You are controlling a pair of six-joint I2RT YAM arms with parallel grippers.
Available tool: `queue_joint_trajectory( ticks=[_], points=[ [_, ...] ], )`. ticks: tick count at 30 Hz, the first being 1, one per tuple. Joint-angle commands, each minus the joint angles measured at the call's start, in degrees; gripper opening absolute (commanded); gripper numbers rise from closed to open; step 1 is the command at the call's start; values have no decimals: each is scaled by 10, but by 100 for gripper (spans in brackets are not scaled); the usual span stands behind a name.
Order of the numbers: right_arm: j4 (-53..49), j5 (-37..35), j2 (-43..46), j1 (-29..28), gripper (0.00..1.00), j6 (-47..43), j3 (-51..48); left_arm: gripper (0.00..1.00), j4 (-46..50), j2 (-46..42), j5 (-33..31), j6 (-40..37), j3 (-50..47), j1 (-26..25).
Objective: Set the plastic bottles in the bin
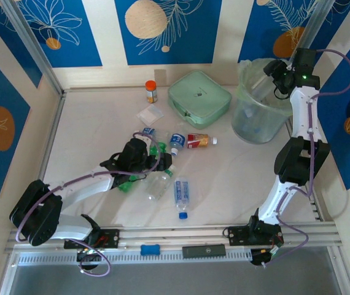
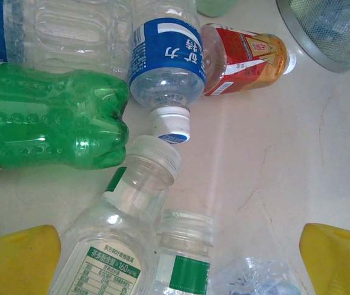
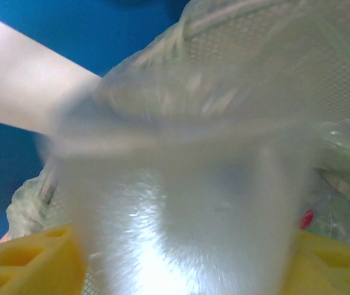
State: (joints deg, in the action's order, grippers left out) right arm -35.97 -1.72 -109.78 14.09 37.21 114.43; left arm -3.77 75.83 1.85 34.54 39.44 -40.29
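Several plastic bottles lie bunched at mid-table: a red-labelled one, a blue-labelled one, a clear one and green ones. My left gripper hangs open just over this bunch. In the left wrist view its gripper straddles two clear green-labelled bottles, with a green bottle and a blue-labelled bottle beyond. My right gripper is above the bin. Its gripper stands open, with a blurred clear bottle between the yellow fingers, over the bin's green bag.
A flat mint-green case lies at the back centre, an orange-capped jar to its left and a small clear packet in front of that. Walls enclose the table on three sides. The bin's base is close to the red-labelled bottle.
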Motion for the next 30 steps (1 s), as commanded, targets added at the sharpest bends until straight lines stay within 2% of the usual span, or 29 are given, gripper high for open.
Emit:
queue_joint_trajectory(
  ticks=[1, 11, 19, 22, 27, 30],
  points=[
    [-23, 14, 6, -2, 78, -8, 35, 99, 10, -15, -13, -3, 7, -6],
    [-27, -5, 70, -9, 83, -27, 40, 99, 17, -16, -10, -3, 12, -10],
    [18, -30, 210, -80, 86, -68, -105, 99, 32, -7, -4, 5, 31, -36],
    [44, -39, 275, -122, 89, -73, -190, 99, 59, -7, -12, 11, 38, -67],
    [66, -42, 357, -193, 100, -55, -319, 99, 115, -7, -43, 22, 48, -143],
    [72, -49, 389, -231, 99, -34, -384, 99, 153, 3, -65, 35, 58, -190]
  ],
)
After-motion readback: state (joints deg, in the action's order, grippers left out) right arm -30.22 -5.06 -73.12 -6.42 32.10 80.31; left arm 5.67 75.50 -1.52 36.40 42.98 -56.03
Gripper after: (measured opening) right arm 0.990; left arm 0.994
